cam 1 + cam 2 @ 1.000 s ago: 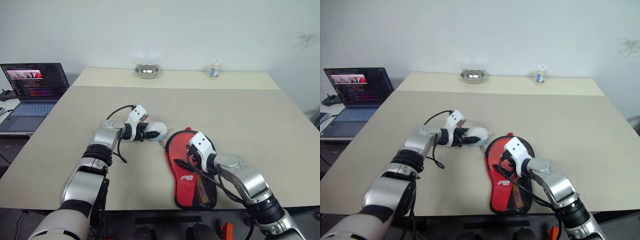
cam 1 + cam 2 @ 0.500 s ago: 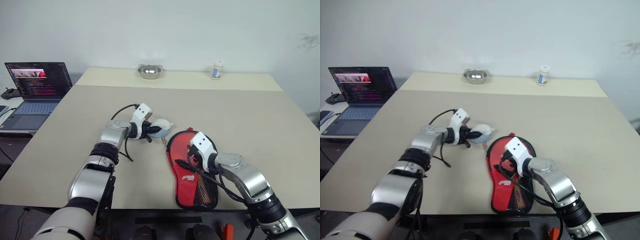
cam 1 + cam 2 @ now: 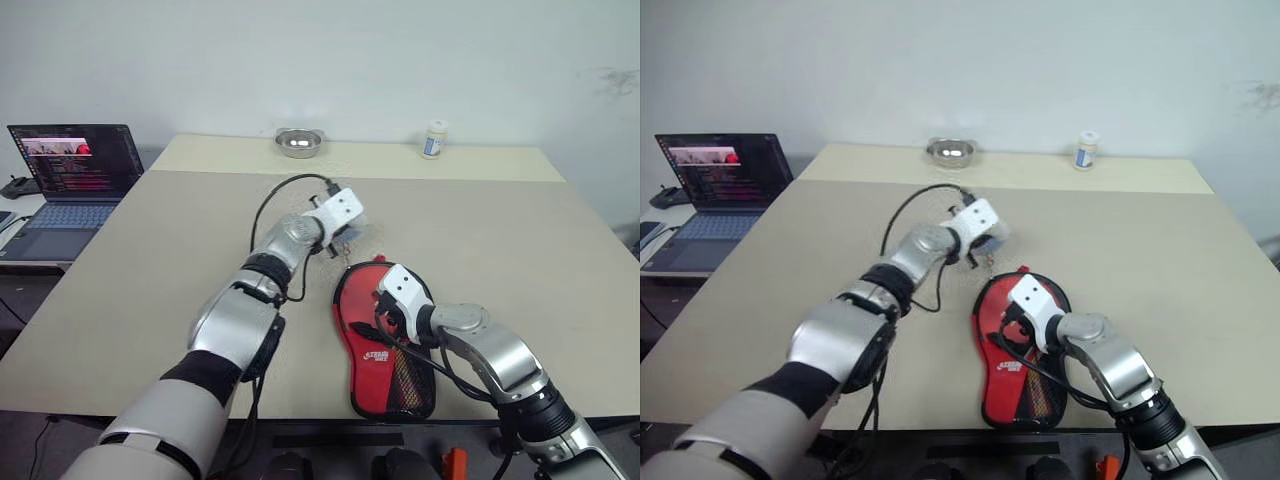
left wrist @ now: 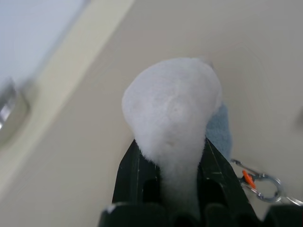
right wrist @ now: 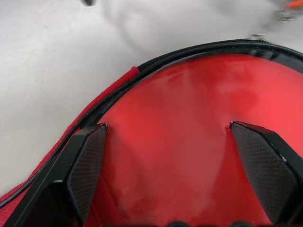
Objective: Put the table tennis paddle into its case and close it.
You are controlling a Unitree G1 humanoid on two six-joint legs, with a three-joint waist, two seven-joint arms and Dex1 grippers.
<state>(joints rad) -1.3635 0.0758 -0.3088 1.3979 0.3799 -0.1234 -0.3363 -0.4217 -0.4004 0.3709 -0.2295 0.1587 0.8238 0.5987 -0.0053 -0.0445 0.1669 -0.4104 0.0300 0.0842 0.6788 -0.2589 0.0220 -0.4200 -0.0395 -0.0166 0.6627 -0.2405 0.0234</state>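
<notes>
Risk sits with the left gripper (image 4: 173,177), clamped on a soft white-and-grey plush lump (image 4: 173,106) at twelve o'clock of the red paddle-shaped fabric case (image 3: 385,335): its dangling clip could snag the zipper. Right gripper (image 5: 175,175), fingers spread wide, rests on the case; I judge the paddle is inside.

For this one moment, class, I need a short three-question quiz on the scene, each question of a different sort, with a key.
1. True or false: the left tool is shut on a white fluffy lump.
2. What lies under the open right tool? A) laptop B) the case C) steel bowl
3. Name the small container at the table's far edge.

Key: 1 true; 2 B; 3 a white bottle.
</notes>
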